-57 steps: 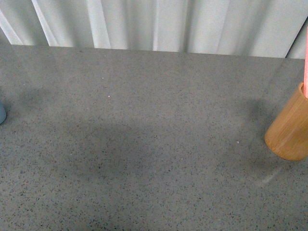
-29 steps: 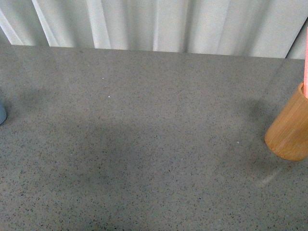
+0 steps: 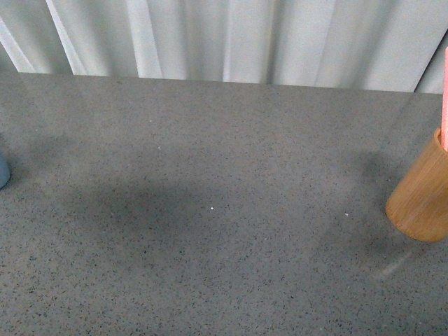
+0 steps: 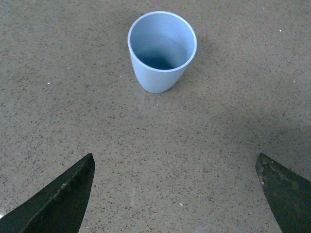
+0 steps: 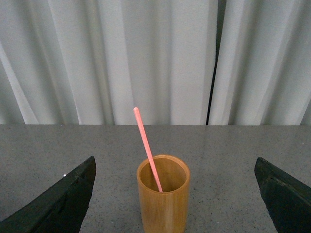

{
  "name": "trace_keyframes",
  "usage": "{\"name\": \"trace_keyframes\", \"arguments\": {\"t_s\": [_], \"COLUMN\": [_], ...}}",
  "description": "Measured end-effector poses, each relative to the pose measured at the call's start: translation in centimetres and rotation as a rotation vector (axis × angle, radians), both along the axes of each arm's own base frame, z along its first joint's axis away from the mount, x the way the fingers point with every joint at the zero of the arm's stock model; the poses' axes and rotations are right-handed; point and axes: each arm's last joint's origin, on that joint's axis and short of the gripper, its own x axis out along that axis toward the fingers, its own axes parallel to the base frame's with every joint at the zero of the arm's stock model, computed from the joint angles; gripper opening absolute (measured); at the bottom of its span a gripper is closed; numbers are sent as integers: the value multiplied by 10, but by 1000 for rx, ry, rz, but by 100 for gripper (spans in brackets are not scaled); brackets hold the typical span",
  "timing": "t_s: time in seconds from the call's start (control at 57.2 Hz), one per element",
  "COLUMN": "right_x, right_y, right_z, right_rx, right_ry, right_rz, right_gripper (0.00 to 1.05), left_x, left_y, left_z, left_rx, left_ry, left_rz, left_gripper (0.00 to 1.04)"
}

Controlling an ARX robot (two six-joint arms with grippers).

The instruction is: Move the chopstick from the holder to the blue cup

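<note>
Pink chopstick (image 5: 147,148) leaning in the bamboo holder (image 5: 163,206), both claws spread wide and holding nothing.
Its lower end sits inside the holder, which stands at the right edge of the speckled grey table (image 3: 210,245). The blue cup (image 4: 162,53) stands upright at the left edge, well apart. The left gripper (image 4: 174,160) hovers near the cup and the right gripper (image 5: 174,159) faces the holder, touching neither. A pale curtain (image 3: 245,35) hangs at the far side.
</note>
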Motion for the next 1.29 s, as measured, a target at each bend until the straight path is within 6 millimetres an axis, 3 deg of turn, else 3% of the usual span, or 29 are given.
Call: {"name": "trace_keyframes", "arguments": {"t_s": [0.245,0.507,0.892,1.294], "right_x": [0,0,0,0], "right_y": [0,0,0,0], "right_z": [0,0,0,0], "right_rx": [0,0,0,0], "right_ry": [0,0,0,0], "right_rz": [0,0,0,0], "right_gripper": [95,95,95,95], "left_x": [62,106,142,153], "left_y": [19,41,56,56], "left_z": [17,11,-12,-33], "left_rx": [39,131,170,176], "left_ry": [81,171,275,333], "left_rz": [-87,-80,-39,-23], "left_gripper": [98,98,98,98]}}
